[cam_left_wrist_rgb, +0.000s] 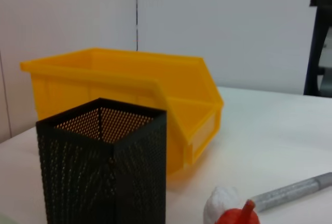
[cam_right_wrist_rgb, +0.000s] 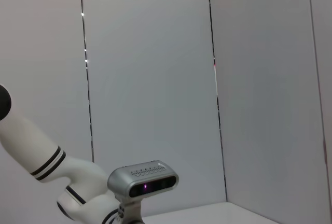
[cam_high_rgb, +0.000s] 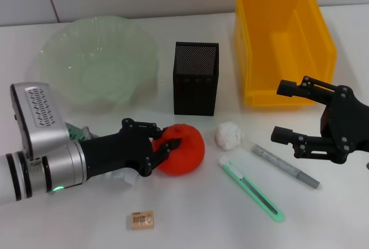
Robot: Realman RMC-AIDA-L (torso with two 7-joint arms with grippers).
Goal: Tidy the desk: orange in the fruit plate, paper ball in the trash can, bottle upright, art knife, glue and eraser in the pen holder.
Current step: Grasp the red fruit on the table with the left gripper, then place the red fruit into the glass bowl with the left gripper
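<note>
While the orange (cam_high_rgb: 183, 150) is clamped by the left end effector (cam_high_rgb: 163, 143) at lower centre of the worktop (cam_high_rgb: 190, 214), the right end effector (cam_high_rgb: 288, 112) is held apart at right, before the bin (cam_high_rgb: 282, 41).

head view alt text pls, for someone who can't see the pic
The left pincer grips an orange on a white table, with a green fruit plate behind. The right pincer hangs open before a yellow bin. Between lie a black mesh pen holder, paper ball, green art knife, grey glue stick and eraser.
</note>
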